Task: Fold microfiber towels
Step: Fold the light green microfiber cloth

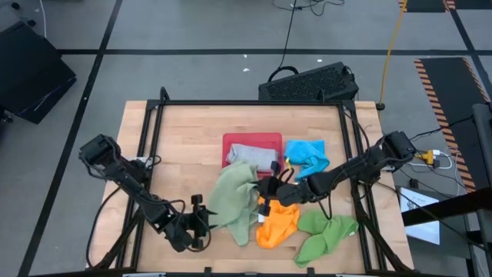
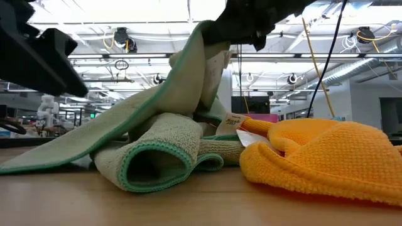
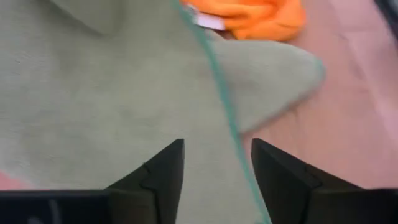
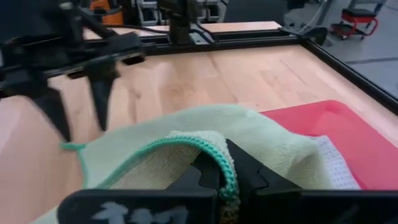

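A sage green microfiber towel (image 1: 234,198) lies crumpled at the table's middle front, one part raised by my shut right gripper (image 4: 227,180), which reaches in from the right (image 1: 265,188). My left gripper (image 1: 204,219) stands open at the towel's near left. Its fingers (image 3: 177,168) straddle the teal-stitched edge (image 3: 224,118); whether they touch it, I cannot tell. An orange towel (image 1: 277,223), a bright green towel (image 1: 327,235) and a bright blue towel (image 1: 307,154) lie on the table to the right. My right gripper pinches the sage towel's teal-hemmed edge (image 4: 217,163) between its two fingers, with a further layer of the cloth draped over them. The fingers come from the table's right, slanting a little downward. The held part is raised (image 2: 201,56); the rest slopes slackly onto the table (image 2: 69,150).
A red tray (image 1: 265,140) at the table's middle holds a grey towel (image 1: 250,156). A black frame (image 1: 154,115) rims the table. Bare wood shows at the far left (image 1: 184,146). A large black case sits beyond the far edge.
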